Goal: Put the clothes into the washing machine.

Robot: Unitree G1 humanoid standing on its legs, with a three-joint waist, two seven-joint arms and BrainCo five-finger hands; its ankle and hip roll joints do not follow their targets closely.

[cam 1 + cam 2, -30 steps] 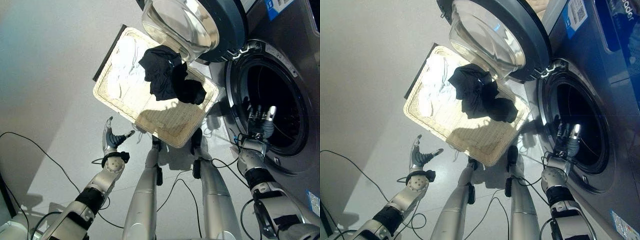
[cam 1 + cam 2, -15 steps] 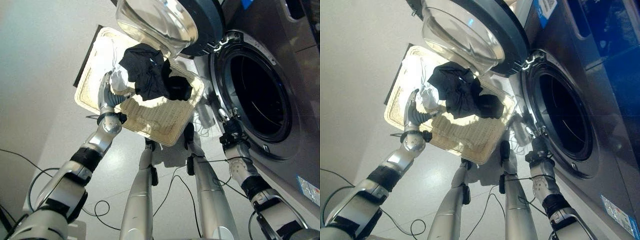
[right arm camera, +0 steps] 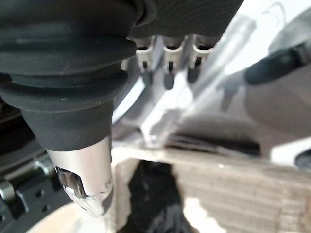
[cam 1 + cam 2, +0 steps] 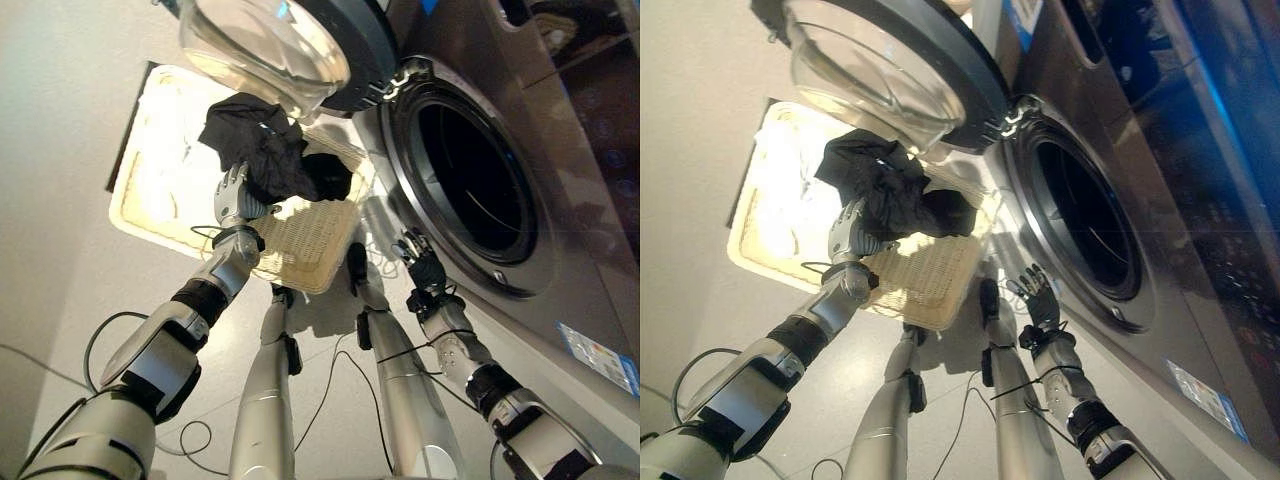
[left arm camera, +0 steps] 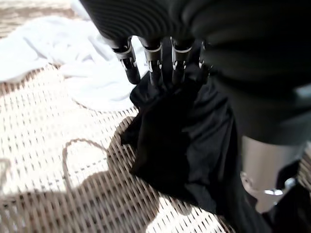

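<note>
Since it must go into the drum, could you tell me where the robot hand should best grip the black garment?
Probably the raised, bunched fold of the black garment, from above on the white-cloth side, where the left robot hand already reaches it: the crumpled heap stands proud of the wicker tray.

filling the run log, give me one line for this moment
left hand: on black garment in wicker basket | right hand: open, empty | washer door: open
</note>
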